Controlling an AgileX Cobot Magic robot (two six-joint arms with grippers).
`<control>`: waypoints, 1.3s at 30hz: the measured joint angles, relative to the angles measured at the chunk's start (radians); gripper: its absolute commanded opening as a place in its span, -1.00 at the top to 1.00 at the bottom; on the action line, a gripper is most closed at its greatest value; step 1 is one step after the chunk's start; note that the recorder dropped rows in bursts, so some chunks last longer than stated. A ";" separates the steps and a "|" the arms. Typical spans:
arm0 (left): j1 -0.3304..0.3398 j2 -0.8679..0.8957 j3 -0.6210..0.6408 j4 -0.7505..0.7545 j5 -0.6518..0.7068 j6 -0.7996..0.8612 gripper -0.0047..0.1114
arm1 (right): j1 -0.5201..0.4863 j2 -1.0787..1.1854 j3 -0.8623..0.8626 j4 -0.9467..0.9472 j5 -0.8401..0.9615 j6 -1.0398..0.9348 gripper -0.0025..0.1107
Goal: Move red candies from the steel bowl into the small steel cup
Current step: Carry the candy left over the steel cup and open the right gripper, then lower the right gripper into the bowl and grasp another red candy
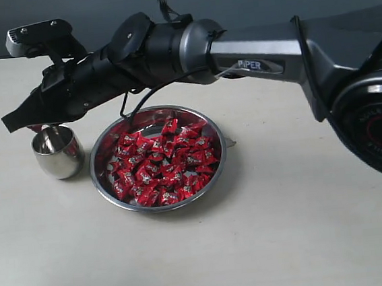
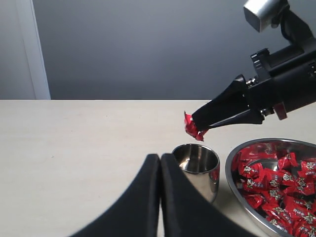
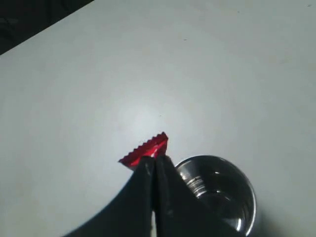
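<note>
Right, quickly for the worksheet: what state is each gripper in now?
Left gripper: shut, holding nothing.
Right gripper: shut on a red candy, near the small steel cup.

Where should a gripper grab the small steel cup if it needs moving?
Grip the small steel cup by its rim from straight above, one finger inside the open mouth, one outside, on the side away from the steel bowl. It stands upright, and its rounded, handleless sides would likely slip in a side pinch.
</note>
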 measured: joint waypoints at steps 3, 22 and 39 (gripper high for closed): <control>0.000 0.000 0.000 0.000 0.000 0.000 0.91 | 0.000 0.021 -0.015 0.000 0.000 0.000 0.92; 0.000 0.000 0.000 0.000 0.000 0.000 0.91 | -0.084 -0.068 -0.024 -0.686 0.156 0.522 0.16; 0.000 0.000 0.000 0.000 0.000 0.000 0.91 | -0.138 0.071 -0.024 -0.764 0.192 0.657 0.16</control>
